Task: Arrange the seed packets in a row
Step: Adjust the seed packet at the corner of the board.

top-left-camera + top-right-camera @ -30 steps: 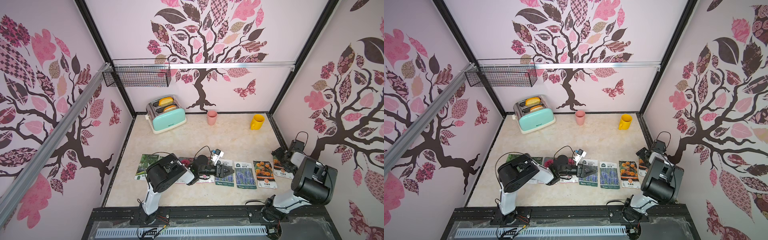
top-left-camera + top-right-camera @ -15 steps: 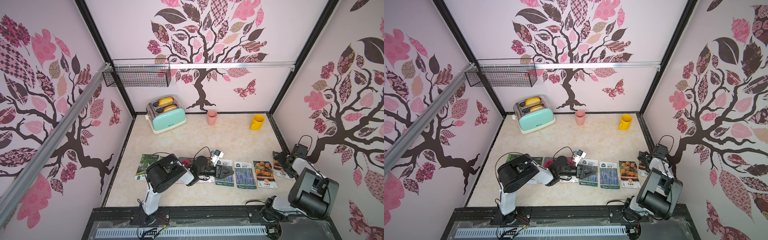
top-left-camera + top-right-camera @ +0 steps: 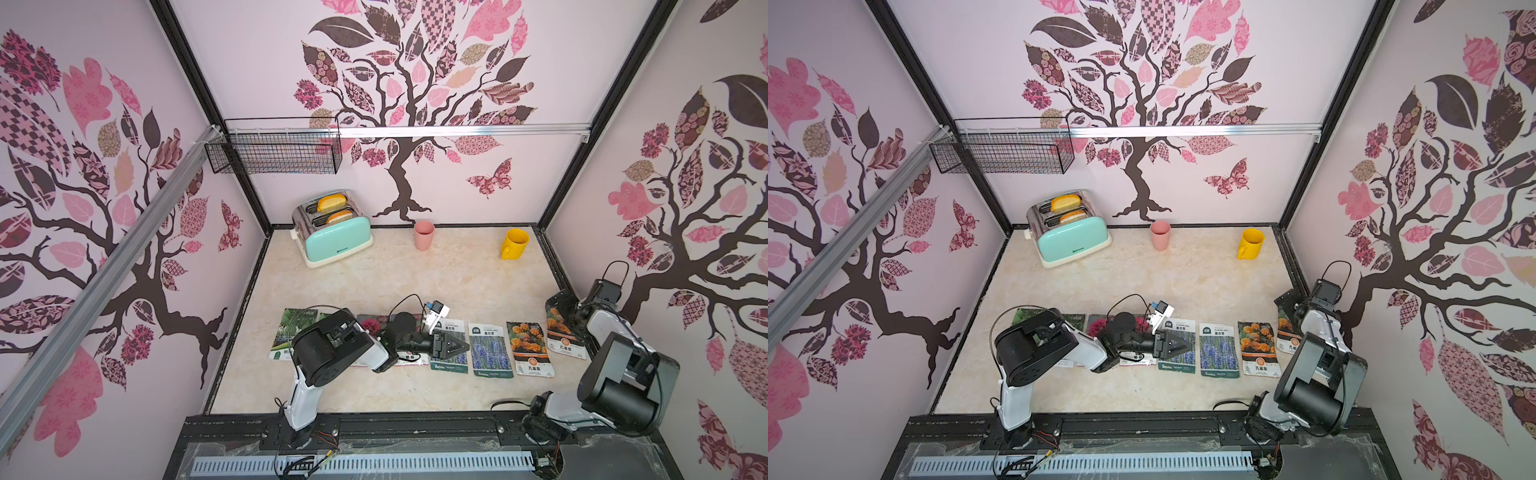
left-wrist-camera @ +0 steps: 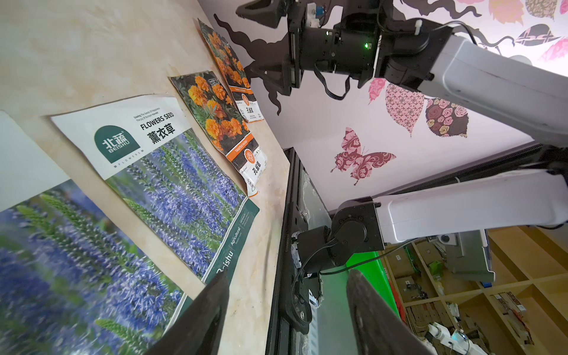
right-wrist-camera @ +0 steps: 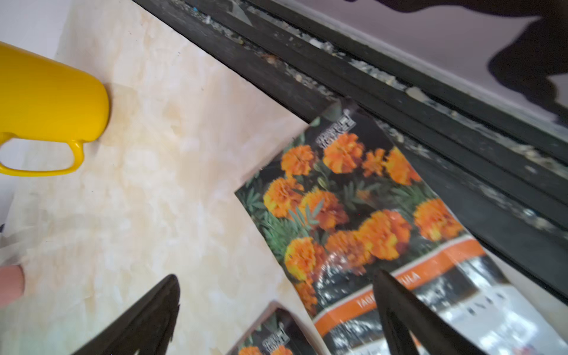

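I read L gripper (image 4: 289, 275) released over glossy purple-lavender seed pkt (image 3: 453, 328), 6 o'clock, R gripper (image 5: 276, 276) released over glossy orange-marigold pkt (image 5: 353, 209), 4 o'clock

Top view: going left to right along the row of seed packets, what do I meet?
green gourd packet → second green packet → two pink-flower packets → first lavender packet → second lavender packet → first marigold packet → second marigold packet
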{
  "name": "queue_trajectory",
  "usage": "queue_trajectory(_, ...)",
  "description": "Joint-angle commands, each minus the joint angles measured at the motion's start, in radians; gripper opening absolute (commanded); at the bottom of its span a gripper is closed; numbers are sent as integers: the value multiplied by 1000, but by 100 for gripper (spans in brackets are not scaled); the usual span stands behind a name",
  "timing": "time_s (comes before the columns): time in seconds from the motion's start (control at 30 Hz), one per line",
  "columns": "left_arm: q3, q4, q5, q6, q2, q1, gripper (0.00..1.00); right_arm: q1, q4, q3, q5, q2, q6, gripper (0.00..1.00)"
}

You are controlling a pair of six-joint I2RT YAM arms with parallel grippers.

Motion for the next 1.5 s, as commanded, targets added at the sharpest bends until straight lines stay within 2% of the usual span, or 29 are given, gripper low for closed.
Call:
queue_trajectory(0.0,31,19,28,17,36,-5,63,17,108,41,-82,47,43,100)
queue_trajectory(0.2,69,21,50,3,87,-10,63,24,242,60,-127,126,119,100)
queue_trajectory(0.37,85,21,53,-2,109,-9,63,33,250,88,-106,199,125,100)
queue_trajectory(0.57,104,22,55,-16,134,-8,63,33,223,47,-72,229,115,99)
queue_trajectory(1.17,45,20,32,6,48,-25,63,32,106,-96,-27,72,29,100)
queue_trajectory(1.47,38,19,28,9,32,-36,63,32,93,-142,-15,-15,32,100)
